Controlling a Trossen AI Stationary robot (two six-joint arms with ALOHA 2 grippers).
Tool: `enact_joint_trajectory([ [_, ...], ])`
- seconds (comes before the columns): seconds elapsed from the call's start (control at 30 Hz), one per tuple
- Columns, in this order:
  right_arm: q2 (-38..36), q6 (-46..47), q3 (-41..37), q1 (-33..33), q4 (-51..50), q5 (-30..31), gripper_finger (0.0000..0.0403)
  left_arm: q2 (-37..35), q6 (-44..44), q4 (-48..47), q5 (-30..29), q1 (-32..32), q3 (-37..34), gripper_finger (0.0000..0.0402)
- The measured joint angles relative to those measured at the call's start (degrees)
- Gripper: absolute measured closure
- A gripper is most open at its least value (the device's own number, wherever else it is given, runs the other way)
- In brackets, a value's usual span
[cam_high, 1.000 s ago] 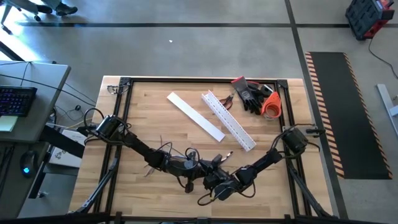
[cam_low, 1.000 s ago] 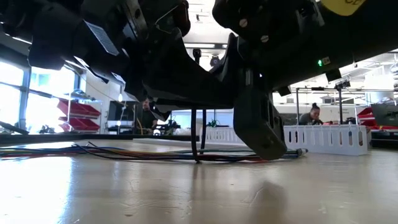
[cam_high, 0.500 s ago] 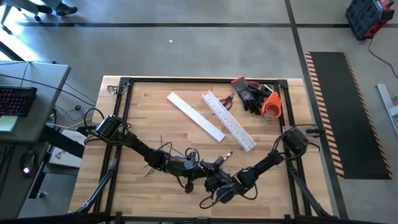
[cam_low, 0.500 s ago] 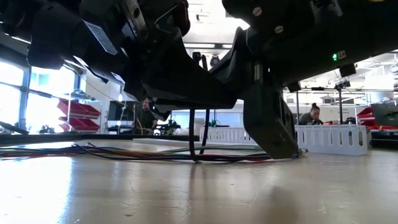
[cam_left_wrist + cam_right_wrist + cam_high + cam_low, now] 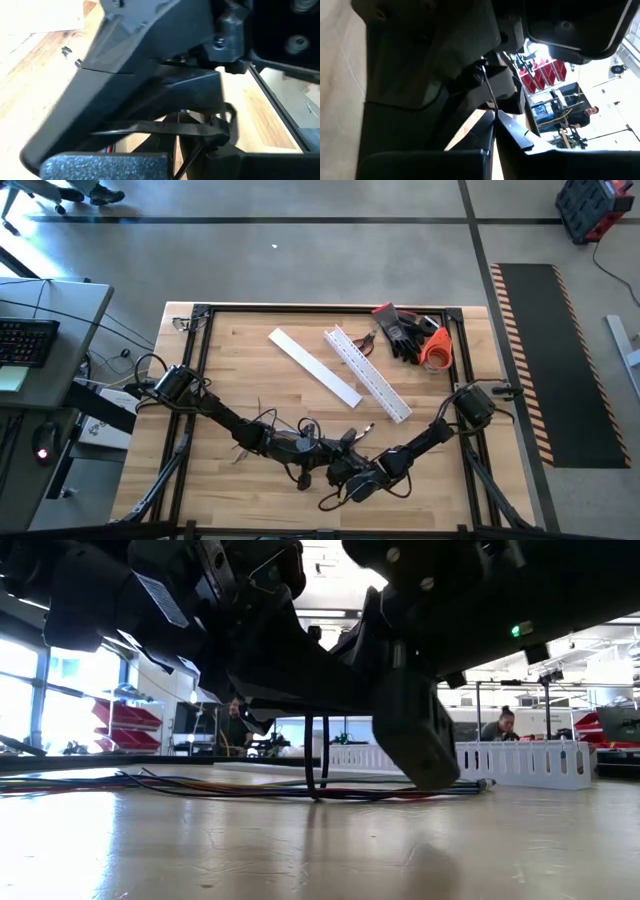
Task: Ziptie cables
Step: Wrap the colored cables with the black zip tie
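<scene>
The cables lie flat on the wooden table near its front middle, with one end showing in the high view. A black zip tie stands as a narrow loop around them, below my left gripper. My right gripper meets the left one from the right side. Both are low over the cables and each looks shut on the zip tie. In the low view, one dark finger of the right gripper hangs just above the table. My left gripper holds the zip tie near its head, where the strap crosses in front of its fingers. Its own fingers hide the exact place. The loop hangs down around the cables, which stay on the table. My right gripper has the zip tie's thin free strap pinched between its two fingers. The strap runs straight from the fingers toward the left gripper.
A flat white cover strip and a white slotted channel lie slanting at the table's far middle. Black gloves and an orange tape roll lie at the far right corner. A person sits in the room behind.
My right gripper has shifted a little toward the table's right edge and come back toward the left gripper, staying low. The zip tie loop has stayed around the cables, and the cables have not moved.
</scene>
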Motion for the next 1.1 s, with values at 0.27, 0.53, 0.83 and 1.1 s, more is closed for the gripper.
enact_joint_trajectory([
  [0.27, 0.0, -0.7, 0.0, 0.0, 0.0, 0.3, 0.0403, 0.0, 0.0, 0.0, 0.0, 0.0, 0.0, 0.0402],
  [0.53, 0.0, -0.1, 0.0, 0.0, -0.6, 0.6, 0.0403, 0.0, 0.0, 0.0, 0.0, 0.0, 0.0, 0.0402],
  [0.83, 0.0, 0.5, 0.0, 0.0, -1.4, 1.1, 0.0403, 0.0, 0.0, 0.0, 0.0, 0.0, 0.0, 0.0402],
  [1.1, 0.0, 0.5, 0.0, 0.0, -1.7, 1.0, 0.0403, 0.0, 0.0, 0.0, 0.0, 0.0, 0.0, 0.0402],
])
